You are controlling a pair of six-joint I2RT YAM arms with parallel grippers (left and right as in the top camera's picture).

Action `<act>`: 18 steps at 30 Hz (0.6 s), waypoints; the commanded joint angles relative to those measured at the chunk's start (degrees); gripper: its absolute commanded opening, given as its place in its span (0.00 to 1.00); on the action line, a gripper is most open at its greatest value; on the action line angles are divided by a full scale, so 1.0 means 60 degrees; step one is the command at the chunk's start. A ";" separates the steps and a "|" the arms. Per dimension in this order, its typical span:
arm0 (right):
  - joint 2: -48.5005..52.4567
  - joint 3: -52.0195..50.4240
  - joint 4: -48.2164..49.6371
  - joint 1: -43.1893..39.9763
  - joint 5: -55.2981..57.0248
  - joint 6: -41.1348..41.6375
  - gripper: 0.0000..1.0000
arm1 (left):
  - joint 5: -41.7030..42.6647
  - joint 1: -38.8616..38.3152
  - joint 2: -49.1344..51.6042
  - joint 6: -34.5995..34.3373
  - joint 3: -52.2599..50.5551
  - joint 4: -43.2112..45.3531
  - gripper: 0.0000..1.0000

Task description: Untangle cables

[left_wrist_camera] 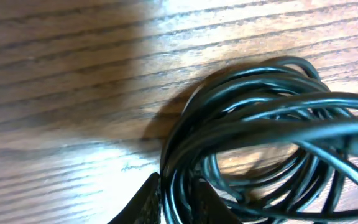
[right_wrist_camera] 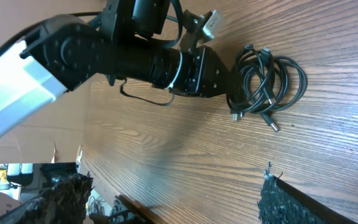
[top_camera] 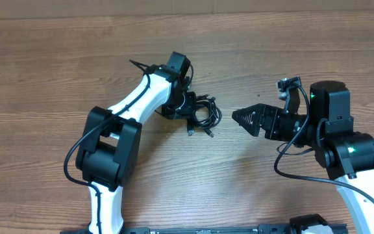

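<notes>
The cables are a coiled bundle of thin black cords on the wooden table, near the centre, with two plug ends sticking out toward the front. My left gripper is at the bundle's left side. In the left wrist view its fingertips are slightly open at several strands of the cables. My right gripper is open and empty, a short gap to the right of the bundle, pointing at it. The right wrist view shows its spread fingers, the cables and the left gripper beyond.
The wooden table runs across the whole overhead view, and its far edge is near the top. The left arm crosses the table left of the bundle. The right arm's base stands at the right.
</notes>
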 commanded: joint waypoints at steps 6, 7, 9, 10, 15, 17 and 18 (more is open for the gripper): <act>-0.0036 0.0200 0.0091 0.0047 0.0168 0.0036 0.88 | -0.0729 -0.0109 0.0117 -0.0015 0.0667 -0.0459 0.24; -0.0036 0.0200 0.0120 0.0047 0.0168 0.0036 0.88 | -0.0729 -0.0124 0.0120 -0.0018 0.0667 -0.0455 0.28; -0.0036 0.0200 0.0164 0.0047 0.0168 0.0040 0.88 | -0.0652 -0.0135 0.0120 -0.0051 0.0652 -0.0433 0.31; -0.0036 0.0200 0.0171 0.0047 0.0168 0.0040 0.88 | -0.0659 -0.0135 0.0124 -0.0127 0.0630 -0.0404 0.31; -0.0036 0.0200 0.0124 0.0047 0.0164 0.0040 0.88 | -0.0659 -0.0135 0.0127 -0.0317 0.0452 -0.0157 0.29; -0.0036 0.0200 0.0113 0.0047 0.0164 0.0040 0.88 | -0.0648 -0.0135 0.0127 -0.0335 0.0452 -0.0160 0.27; -0.0036 0.0200 0.0117 0.0047 0.0164 0.0040 0.88 | -0.0652 -0.0135 0.0127 -0.0390 0.0452 -0.0157 0.26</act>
